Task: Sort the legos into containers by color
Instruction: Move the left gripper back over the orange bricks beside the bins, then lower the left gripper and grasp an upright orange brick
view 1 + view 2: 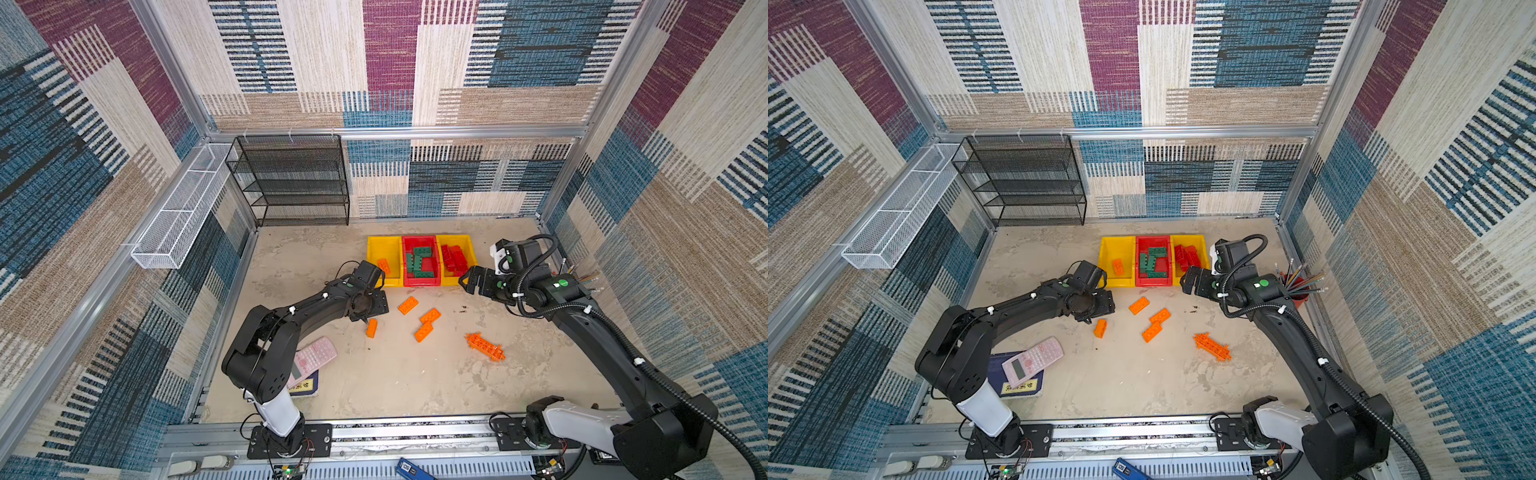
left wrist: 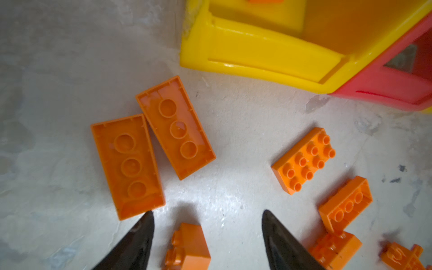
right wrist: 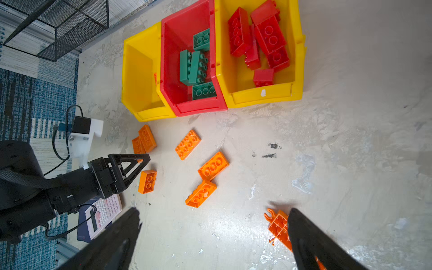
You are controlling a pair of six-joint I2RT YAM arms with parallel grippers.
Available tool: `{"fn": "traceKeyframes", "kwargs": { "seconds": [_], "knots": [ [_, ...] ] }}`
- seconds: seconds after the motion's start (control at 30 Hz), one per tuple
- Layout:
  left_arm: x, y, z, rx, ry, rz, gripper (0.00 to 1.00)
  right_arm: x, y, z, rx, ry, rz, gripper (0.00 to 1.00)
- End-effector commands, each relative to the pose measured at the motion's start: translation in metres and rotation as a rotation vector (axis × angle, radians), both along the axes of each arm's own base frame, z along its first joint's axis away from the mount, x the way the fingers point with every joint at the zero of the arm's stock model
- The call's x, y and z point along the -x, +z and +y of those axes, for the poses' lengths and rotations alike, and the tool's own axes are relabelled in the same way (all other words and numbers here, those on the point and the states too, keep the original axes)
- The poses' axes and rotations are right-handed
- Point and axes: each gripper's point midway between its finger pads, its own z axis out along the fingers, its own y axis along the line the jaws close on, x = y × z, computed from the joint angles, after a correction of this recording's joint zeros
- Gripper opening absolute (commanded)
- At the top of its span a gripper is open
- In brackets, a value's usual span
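- Nearest the arm bases, a pink calculator [image 1: 313, 359] rests on a dark notebook. It has no part in the sort.
- The orange lattice piece [image 1: 485, 347] lies alone on the surface [image 1: 395, 382], toward the right arm's side.
- The small orange brick [image 1: 372, 328] is tipped on its side directly under the left claw [image 2: 207, 214]. The fingers are parted and straddle it with a gap on each side. The claw is released and touches nothing, and it looks lined up for a pinch across the brick's narrow width.
- Three more orange bricks [image 1: 430, 316] lie scattered just beyond.
- Two upturned orange bricks [image 2: 127, 166] lie edge to edge beside the left-hand yellow bin [image 1: 380, 249], which holds a single orange brick.
- The right claw [image 1: 467, 280] hangs before the right-hand yellow bin [image 1: 455, 237]. It is spread wide and empty, probably holding clear of the left arm's work.
- The red bin [image 1: 422, 282] holds the green bricks [image 1: 422, 262] and the right-hand yellow bin holds the red bricks [image 1: 453, 257]. Only orange pieces remain outside, presumably bound for the left-hand bin.
- A black wire shelf [image 1: 291, 178] stands against the back wall.
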Motion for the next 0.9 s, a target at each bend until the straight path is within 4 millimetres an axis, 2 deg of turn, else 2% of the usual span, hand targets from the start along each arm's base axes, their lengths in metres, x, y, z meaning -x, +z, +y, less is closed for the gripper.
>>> {"fn": "traceKeyframes", "kwargs": {
  "seconds": [0.0,0.2,0.5,0.67,0.87],
  "knots": [
    [0.007,0.006,0.004,-0.021,-0.013,0.012,0.73,-0.003,0.004,0.001,0.006,0.007,-0.018,1.0],
    [0.027,0.018,0.003,-0.077,-0.146,-0.047,0.74,-0.005,-0.001,0.003,0.006,0.019,-0.009,1.0],
    [0.057,-0.004,0.006,-0.115,-0.252,-0.007,0.71,-0.008,-0.001,0.012,-0.018,0.059,-0.005,1.0],
    [0.06,-0.007,-0.004,-0.124,-0.274,-0.014,0.71,-0.004,-0.003,0.017,-0.047,0.078,0.007,1.0],
    [0.059,-0.018,-0.001,-0.159,-0.261,0.003,0.68,0.006,-0.005,0.029,-0.112,0.103,0.021,1.0]
  ]
}}
